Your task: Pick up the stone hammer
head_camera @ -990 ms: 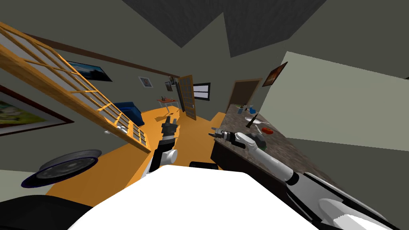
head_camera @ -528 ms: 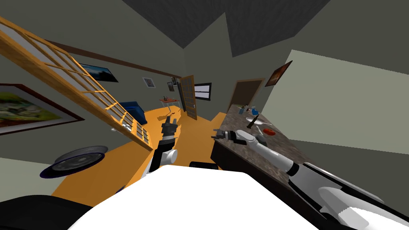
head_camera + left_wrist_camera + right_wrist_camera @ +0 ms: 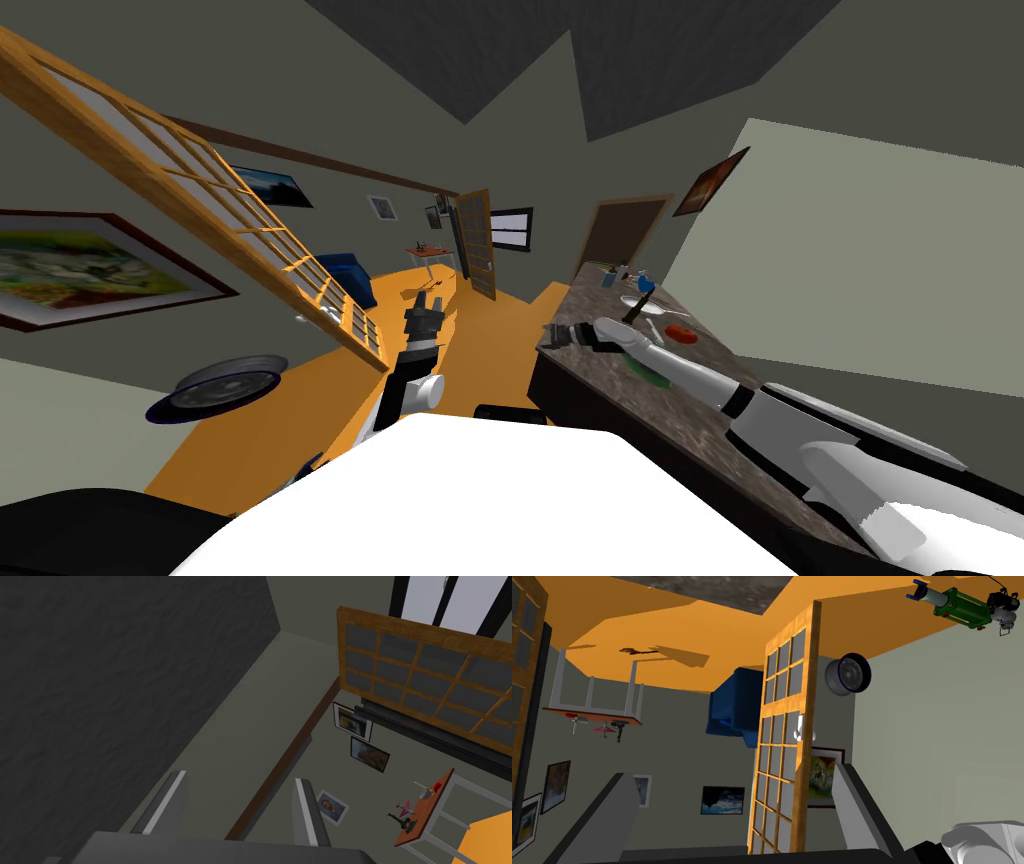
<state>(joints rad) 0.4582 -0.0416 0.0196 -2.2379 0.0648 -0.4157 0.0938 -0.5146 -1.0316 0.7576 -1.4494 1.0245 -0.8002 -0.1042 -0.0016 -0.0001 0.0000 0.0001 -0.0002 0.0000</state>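
Note:
A dark, upright bottle stands by a white plate (image 3: pixel 640 300) on the speckled stone counter (image 3: pixel 590 378) to my right; the likely hammer lies on the orange floor near the small table. My right gripper (image 3: pixel 551 335) hovers over the counter's near corner, short of the bottle and pointing away from it. Its fingers stand open with nothing between them in the right wrist view, right gripper (image 3: pixel 732 772). My left gripper (image 3: pixel 425 298) is held out ahead over the orange floor, also open and empty in the left wrist view, left gripper (image 3: pixel 239 777).
On the counter also sit a red item (image 3: pixel 680 333), a blue item (image 3: pixel 645 284) and a green item (image 3: pixel 655 378) under my forearm. An open lattice door (image 3: pixel 250 235) stands left, a wheel (image 3: pixel 225 380) below it. Blue sofa (image 3: pixel 350 275) and small table (image 3: pixel 428 252) lie ahead.
My view has shifted, so the door, picture and wheel slid right. My right forearm has swung further over the counter, and its gripper has edged slightly that way. The left arm holds still.

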